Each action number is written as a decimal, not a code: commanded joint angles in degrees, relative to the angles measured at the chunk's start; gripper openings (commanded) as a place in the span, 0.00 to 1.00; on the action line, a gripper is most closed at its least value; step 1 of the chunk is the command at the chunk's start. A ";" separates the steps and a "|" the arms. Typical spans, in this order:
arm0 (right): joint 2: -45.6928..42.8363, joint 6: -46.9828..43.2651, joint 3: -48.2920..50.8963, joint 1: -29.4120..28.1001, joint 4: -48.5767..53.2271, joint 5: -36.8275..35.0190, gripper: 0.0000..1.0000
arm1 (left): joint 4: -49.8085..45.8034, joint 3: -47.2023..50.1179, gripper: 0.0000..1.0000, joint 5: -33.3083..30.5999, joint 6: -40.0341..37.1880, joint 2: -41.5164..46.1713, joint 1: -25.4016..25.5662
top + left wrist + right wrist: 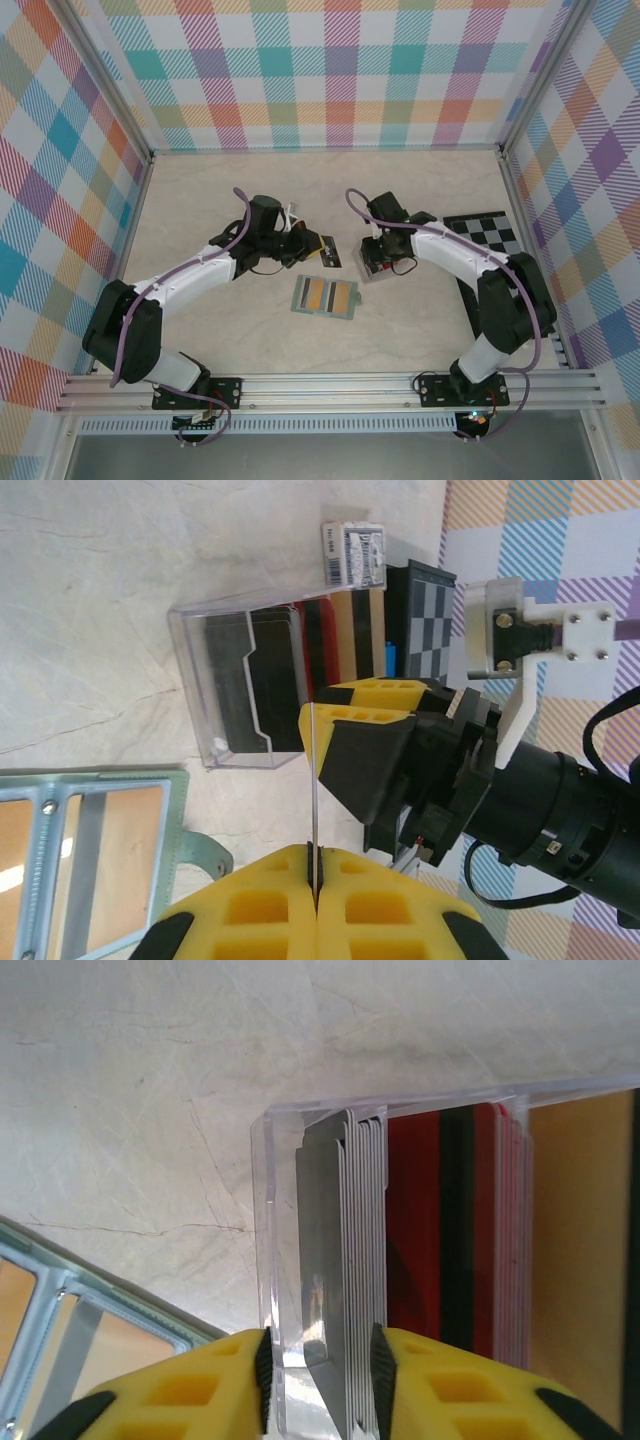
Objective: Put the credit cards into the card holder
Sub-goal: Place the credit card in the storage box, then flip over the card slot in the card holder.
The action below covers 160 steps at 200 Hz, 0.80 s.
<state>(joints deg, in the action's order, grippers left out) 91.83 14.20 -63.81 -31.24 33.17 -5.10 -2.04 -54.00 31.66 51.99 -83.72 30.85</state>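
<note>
The card holder (325,297) lies open between the arms, with orange cards behind its windows; its green edge (178,810) is also in the left wrist view. My left gripper (312,245) (316,852) is shut on a dark credit card (329,251), seen edge-on (312,780). A clear box (372,268) (240,690) holds grey (345,1260), red (415,1240) and orange-yellow (580,1250) credit cards on edge. My right gripper (375,262) (318,1345) stands open over the box, with the box's end wall (268,1260) and the grey stack between its jaws.
A black-and-white checkerboard (490,235) (430,610) lies at the right. A white-and-blue playing-card pack (352,552) sits beyond the clear box. Plaid walls enclose the table on three sides. The two grippers are close together beyond the card holder.
</note>
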 commanded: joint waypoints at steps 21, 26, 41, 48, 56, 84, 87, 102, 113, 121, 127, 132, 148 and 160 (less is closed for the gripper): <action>-10.52 9.83 -0.57 0.27 2.83 3.42 0.36 | 7.40 1.73 0.00 5.32 -0.93 0.43 -0.62; -11.78 11.42 -0.15 0.86 2.56 4.87 0.36 | 7.97 1.77 0.00 5.78 -0.90 0.35 -0.71; -15.65 14.81 1.98 2.93 -0.17 12.39 0.37 | 10.16 1.75 0.00 7.44 -1.05 0.19 -0.89; -17.44 16.94 3.74 4.05 -2.80 16.50 0.40 | 10.90 1.66 0.00 8.23 -1.28 0.22 -0.88; -19.10 18.71 5.86 5.10 -7.03 22.73 0.45 | 11.86 1.54 0.00 9.14 -1.56 0.18 -0.93; -18.07 20.96 6.25 5.82 -11.84 35.48 0.51 | 14.99 0.68 0.00 12.44 -1.36 -0.41 -0.88; -17.67 20.96 6.01 5.78 -11.94 36.43 0.51 | 15.19 0.54 0.00 12.74 -1.38 -0.43 -0.88; -16.20 21.29 5.61 5.79 -12.75 38.67 0.51 | 16.19 0.18 0.00 13.69 -1.20 -0.39 -0.88; -15.24 21.56 5.88 5.88 -14.76 40.86 0.51 | 17.01 0.04 0.00 14.63 -0.89 -0.39 -0.88; -14.21 21.74 5.62 6.01 -15.87 43.10 0.50 | 17.83 0.03 0.00 15.29 -0.46 -0.34 -0.88; -13.53 22.04 5.18 6.02 -15.75 43.33 0.48 | 18.40 0.12 0.00 15.53 -0.09 -0.29 -0.88; -13.15 22.48 5.21 6.02 -16.09 43.30 0.46 | 18.85 0.14 0.00 15.75 0.10 -0.19 -0.88; -12.98 24.08 6.53 6.32 -20.17 45.47 0.37 | 19.77 0.13 0.00 16.36 0.82 0.00 -0.88; -12.99 25.31 7.57 6.75 -22.49 46.54 0.32 | 19.47 0.11 0.00 16.59 0.83 0.25 -0.90</action>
<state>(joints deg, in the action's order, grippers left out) 78.74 36.29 -57.82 -25.12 18.17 35.27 13.63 -52.86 44.93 52.01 -83.85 30.41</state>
